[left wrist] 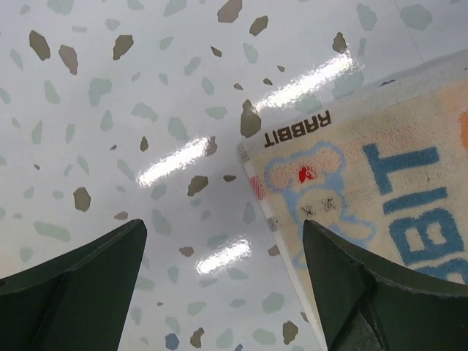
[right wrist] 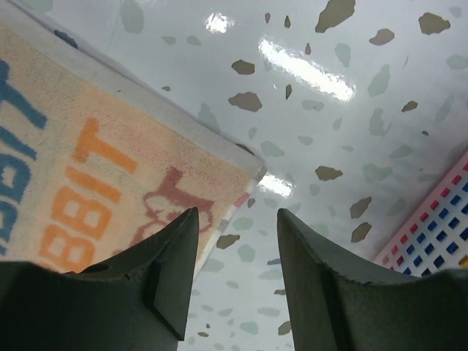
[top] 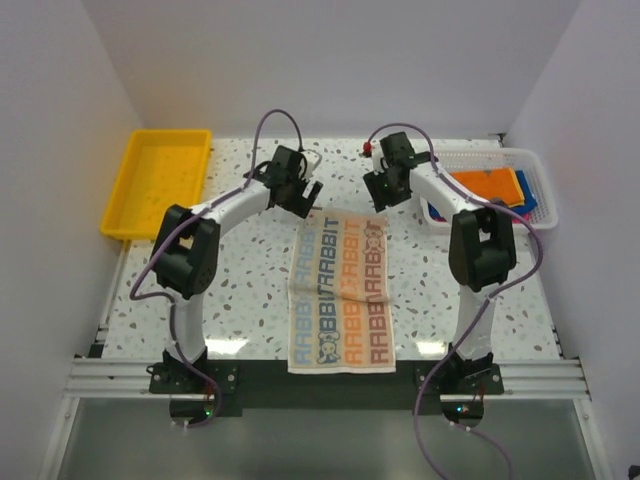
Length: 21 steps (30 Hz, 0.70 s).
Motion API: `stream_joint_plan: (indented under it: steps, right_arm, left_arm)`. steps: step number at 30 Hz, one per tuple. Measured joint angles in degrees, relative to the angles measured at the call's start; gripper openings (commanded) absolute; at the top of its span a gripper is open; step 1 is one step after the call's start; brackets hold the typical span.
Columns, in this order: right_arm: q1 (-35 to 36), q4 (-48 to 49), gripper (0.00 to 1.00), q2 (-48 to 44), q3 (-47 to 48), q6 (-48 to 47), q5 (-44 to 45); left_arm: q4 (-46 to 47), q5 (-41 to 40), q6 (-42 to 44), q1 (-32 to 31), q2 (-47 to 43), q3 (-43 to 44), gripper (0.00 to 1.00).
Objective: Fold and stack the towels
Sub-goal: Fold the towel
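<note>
A printed orange-and-blue towel (top: 340, 290) lies flat and spread out lengthwise in the middle of the table, its near end at the table's front edge. My left gripper (top: 303, 192) hovers over its far left corner (left wrist: 252, 150), jaws wide open with nothing between them. Over the far right corner (right wrist: 245, 164) my right gripper (top: 385, 190) stands open and empty too. An orange towel (top: 487, 184) and a blue towel (top: 528, 205) lie in the white mesh basket (top: 540, 165) at the right. The pink towel is partly in view in the basket.
A yellow plastic tray (top: 160, 180) sits at the back left. The basket's edge (right wrist: 439, 241) shows at the right of the right wrist view. White walls close in the table on three sides.
</note>
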Motion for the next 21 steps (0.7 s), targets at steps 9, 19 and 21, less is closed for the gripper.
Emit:
stream_joint_plan:
  steps: [9, 19, 21]
  right_arm:
    - [-1.5, -0.6, 0.49, 6.8, 4.9, -4.1, -2.5]
    - [-1.6, -0.2, 0.47, 10.6, 4.2, -4.5, -3.4]
    - [-1.6, 0.5, 0.46, 10.9, 3.6, -4.5, -3.4]
  left_arm:
    - [-0.1, 3.5, 8.1, 0.7, 8.1, 8.1, 0.92]
    - [-0.3, 5.3, 10.1, 0.7, 12.9, 10.1, 0.9]
    - [-0.3, 5.6, 10.1, 0.7, 13.3, 10.4, 0.9]
